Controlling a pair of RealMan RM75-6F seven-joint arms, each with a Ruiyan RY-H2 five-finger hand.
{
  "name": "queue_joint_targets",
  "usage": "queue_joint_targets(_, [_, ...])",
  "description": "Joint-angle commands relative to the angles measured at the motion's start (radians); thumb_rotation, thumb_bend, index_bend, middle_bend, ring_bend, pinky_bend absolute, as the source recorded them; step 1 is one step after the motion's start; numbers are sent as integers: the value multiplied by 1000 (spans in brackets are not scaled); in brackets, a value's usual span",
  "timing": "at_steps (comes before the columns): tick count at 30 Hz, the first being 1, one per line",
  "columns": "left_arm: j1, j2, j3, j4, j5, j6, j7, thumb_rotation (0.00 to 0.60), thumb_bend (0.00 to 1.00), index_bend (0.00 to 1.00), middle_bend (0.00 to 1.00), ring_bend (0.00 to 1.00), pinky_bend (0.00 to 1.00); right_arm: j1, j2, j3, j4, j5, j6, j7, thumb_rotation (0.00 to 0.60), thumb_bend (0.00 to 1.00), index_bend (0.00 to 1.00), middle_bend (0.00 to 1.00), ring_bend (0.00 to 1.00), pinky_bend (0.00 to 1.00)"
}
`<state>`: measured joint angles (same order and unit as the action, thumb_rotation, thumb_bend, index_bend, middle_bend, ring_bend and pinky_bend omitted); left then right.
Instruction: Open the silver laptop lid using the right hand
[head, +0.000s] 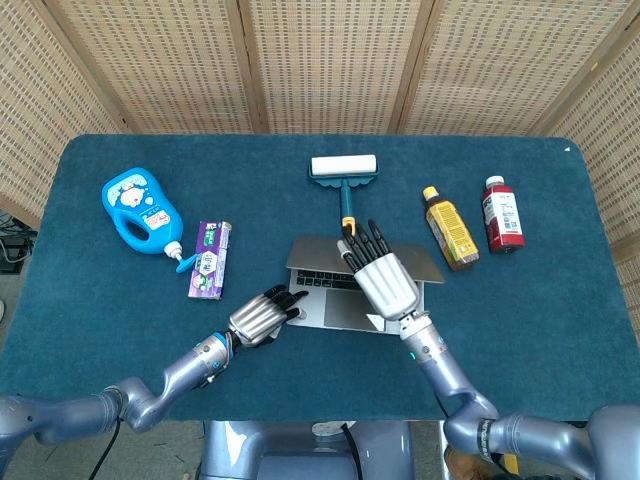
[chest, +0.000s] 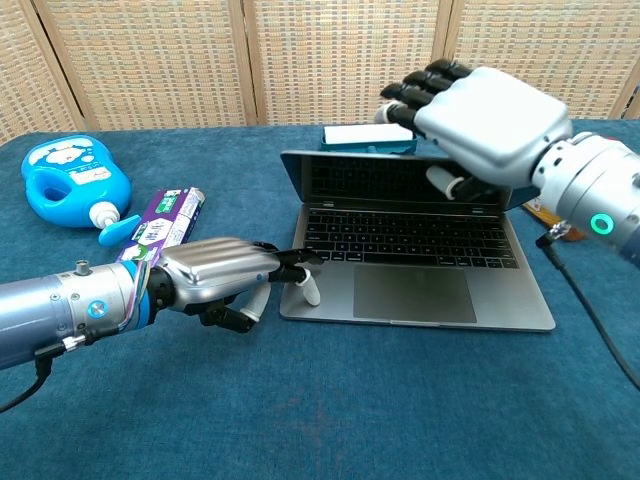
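Blue cloth covered the table (head: 90, 300). Right hand (chest: 487, 110), fingers together, pushed the laptop (chest: 420, 265) lid half up — more remained; left hand (chest: 215, 272), fingers out, pinned its corner.

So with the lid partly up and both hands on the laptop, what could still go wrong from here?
1. The right hand pushes the laptop lid near its top edge; its fingers could slip over the edge and the lid might drop back.
2. The left hand rests only on the base's front left corner, so the laptop could pivot or slide on the cloth.
3. The lint roller lies just behind the lid, and further opening may bump it.
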<state>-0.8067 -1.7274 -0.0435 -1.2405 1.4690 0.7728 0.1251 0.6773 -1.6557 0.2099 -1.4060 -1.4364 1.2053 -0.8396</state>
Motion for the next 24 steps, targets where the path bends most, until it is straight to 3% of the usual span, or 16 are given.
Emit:
queue_joint_targets(1, [-2, -2, 0, 2, -6, -2, 4, 600, 1000, 263, 47, 168, 88, -2, 27, 13, -4, 17, -2, 4, 600, 641, 163, 120, 54, 104])
queue_joint_targets(15, [-6, -10, 8, 9, -30, -1, 27, 600, 1000, 264, 47, 168, 88, -8, 142, 83, -21, 167, -43, 50, 600, 639, 161, 119, 54, 104])
queue_joint_targets(24, [-9, -18, 8, 12, -55, -8, 55, 600, 1000, 264, 47, 168, 88, 23, 172, 129, 46, 283, -90, 68, 600, 639, 161, 119, 54, 104])
